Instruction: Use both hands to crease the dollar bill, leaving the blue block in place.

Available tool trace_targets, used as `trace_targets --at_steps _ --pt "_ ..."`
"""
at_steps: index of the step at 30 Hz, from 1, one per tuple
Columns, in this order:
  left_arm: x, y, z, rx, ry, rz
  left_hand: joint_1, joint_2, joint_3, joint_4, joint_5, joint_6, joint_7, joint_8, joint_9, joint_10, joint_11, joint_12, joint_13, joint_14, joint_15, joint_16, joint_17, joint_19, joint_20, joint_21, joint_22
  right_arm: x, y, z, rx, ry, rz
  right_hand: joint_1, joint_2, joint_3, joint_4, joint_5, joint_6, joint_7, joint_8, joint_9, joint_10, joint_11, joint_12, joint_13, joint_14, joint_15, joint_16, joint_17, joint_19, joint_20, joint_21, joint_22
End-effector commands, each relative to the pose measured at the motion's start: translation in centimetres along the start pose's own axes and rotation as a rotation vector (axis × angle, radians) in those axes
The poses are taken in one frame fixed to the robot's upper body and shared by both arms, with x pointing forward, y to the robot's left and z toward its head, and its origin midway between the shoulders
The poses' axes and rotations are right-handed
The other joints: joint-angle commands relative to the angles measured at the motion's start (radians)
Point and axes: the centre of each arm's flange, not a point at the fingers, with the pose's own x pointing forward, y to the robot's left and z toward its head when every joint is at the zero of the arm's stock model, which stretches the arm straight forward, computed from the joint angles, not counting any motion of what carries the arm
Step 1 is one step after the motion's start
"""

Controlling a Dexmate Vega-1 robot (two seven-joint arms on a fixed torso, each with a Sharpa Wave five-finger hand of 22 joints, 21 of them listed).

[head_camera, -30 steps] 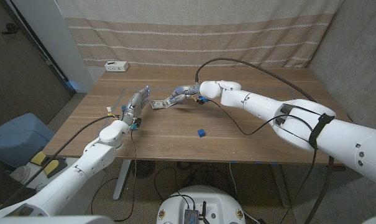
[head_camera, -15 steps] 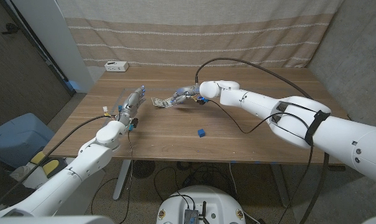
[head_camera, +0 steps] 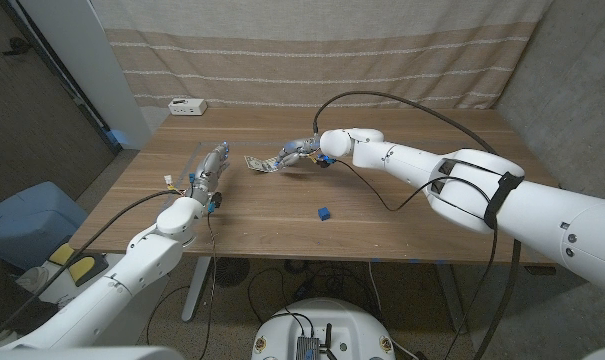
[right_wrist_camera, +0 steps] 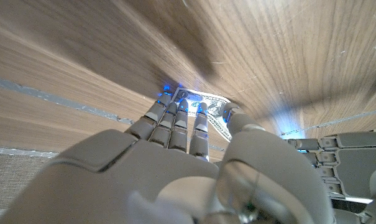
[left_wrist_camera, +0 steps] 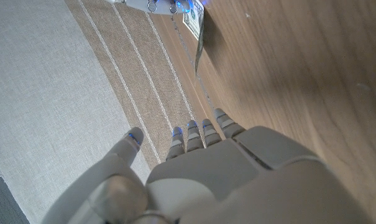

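The dollar bill [head_camera: 258, 164] lies left of the table's middle, its right end pinched by my right hand [head_camera: 296, 151]. In the right wrist view the fingers [right_wrist_camera: 175, 121] and thumb close over the dollar bill [right_wrist_camera: 207, 107]. My left hand [head_camera: 214, 161] is a short way left of the bill, fingers straight and apart, holding nothing. The left wrist view looks past the left hand [left_wrist_camera: 203, 134] to the dollar bill [left_wrist_camera: 198, 32], which stands partly raised on edge. The small blue block [head_camera: 324, 213] sits alone nearer the front edge, apart from both hands.
A white box [head_camera: 187, 105] stands at the back left corner of the wooden table [head_camera: 402, 225]. A black cable [head_camera: 402, 104] arcs over my right arm. A striped curtain hangs behind the table.
My left hand has drawn back to the left, away from the bill. My right hand still holds the bill's right end in nearly the same spot.
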Motion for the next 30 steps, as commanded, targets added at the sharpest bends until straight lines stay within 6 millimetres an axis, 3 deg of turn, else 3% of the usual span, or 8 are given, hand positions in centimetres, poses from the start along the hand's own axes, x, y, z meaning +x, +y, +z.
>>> trace_targets --at_steps 1,11,22,30 --pt "0.3 -0.7 -0.8 -0.124 0.039 -0.03 0.013 0.005 0.001 -0.01 -0.004 0.001 0.012 0.002 0.004 -0.005 -0.002 -0.003 0.002 0.007 0.005 0.0 0.003 0.007 0.005 0.002 0.002 0.0 0.1 -0.2 -0.005 0.008 0.011 0.011 0.003 0.004 0.002 0.003 0.001 0.003 -0.001 0.001 0.002 0.003 -0.003 0.002 0.006 0.0 0.0 0.002 0.008 0.002 -0.001 0.004" --pt "0.9 -1.1 -1.3 -0.227 0.031 -0.068 0.028 0.001 0.002 -0.031 -0.006 -0.014 0.018 -0.003 0.004 0.001 0.013 -0.002 0.002 0.02 0.016 0.003 0.002 0.028 0.015 0.008 0.001 0.2 0.2 -0.2 -0.007 0.007 0.014 0.013 0.003 0.005 0.002 0.003 0.002 0.004 -0.001 0.001 0.003 0.004 -0.003 0.002 0.006 0.001 0.0 0.002 0.01 0.003 -0.004 0.004" --pt "1.3 -1.7 -1.9 -0.371 0.016 -0.104 0.043 -0.001 0.002 -0.053 -0.007 -0.029 0.054 -0.006 0.005 0.017 0.033 0.003 0.002 0.045 0.036 0.007 0.002 0.058 0.028 0.017 0.001 0.2 0.3 -0.1 -0.013 0.007 0.021 0.014 0.003 0.006 0.003 0.003 0.003 0.004 0.0 0.001 0.002 0.003 -0.003 0.002 0.005 -0.002 0.0 0.002 0.011 0.002 -0.007 0.004" --pt "1.5 -2.0 -2.4 -0.474 0.007 -0.117 0.05 -0.002 0.001 -0.065 -0.008 -0.069 0.063 -0.015 0.005 0.027 0.051 0.004 0.001 0.056 0.047 0.006 0.002 0.07 0.034 0.02 0.001 0.3 0.3 0.0 -0.015 0.004 0.023 0.015 0.002 0.007 0.004 0.003 0.006 0.005 0.001 0.001 0.002 0.005 -0.003 0.002 0.006 0.0 0.0 0.002 0.012 0.002 -0.01 0.004"
